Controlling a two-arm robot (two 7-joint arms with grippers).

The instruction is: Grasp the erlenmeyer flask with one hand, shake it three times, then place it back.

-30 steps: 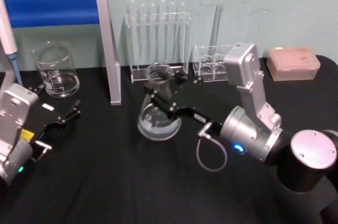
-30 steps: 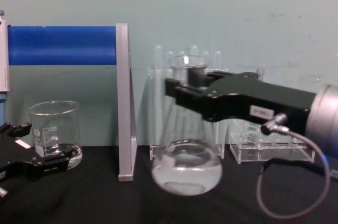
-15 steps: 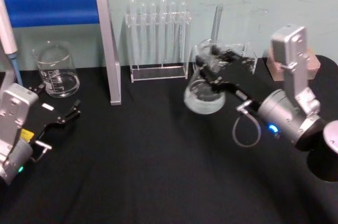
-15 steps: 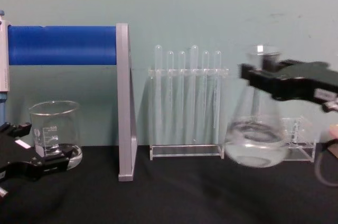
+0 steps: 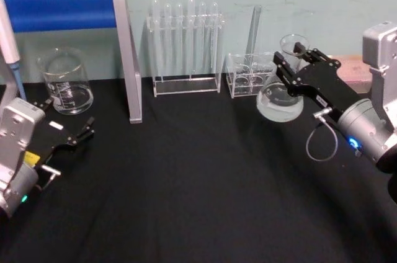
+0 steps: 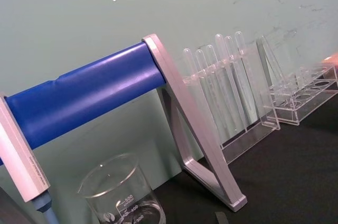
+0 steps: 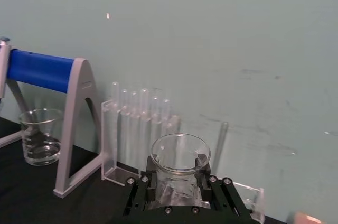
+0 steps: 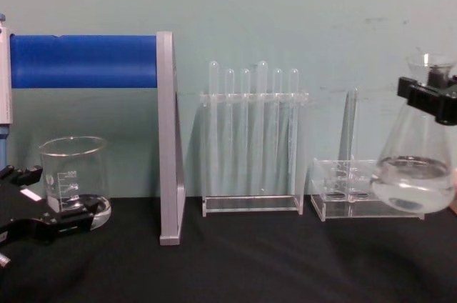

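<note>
The erlenmeyer flask (image 5: 281,100), clear glass with a little clear liquid in its wide base, hangs upright above the black table at the far right, in front of the small acrylic rack. My right gripper (image 5: 291,54) is shut on its neck just under the flared rim. In the chest view the flask (image 8: 416,171) is at the right edge with black jaws clamped on its neck. The right wrist view looks down on the flask's rim (image 7: 180,155) between the jaws. My left gripper (image 5: 67,120) rests open at the near left, beside the beaker.
A glass beaker (image 5: 65,83) stands at the far left beside a blue-barred stand (image 5: 62,8) with a grey leg (image 5: 128,58). A test tube rack (image 5: 186,46) and a small acrylic rack (image 5: 247,75) line the back wall. A pink box (image 5: 352,67) sits at the far right.
My right gripper has carried the flask from the middle of the table to the far right, and higher. The liquid sloshed on the way. The left arm has not moved.
</note>
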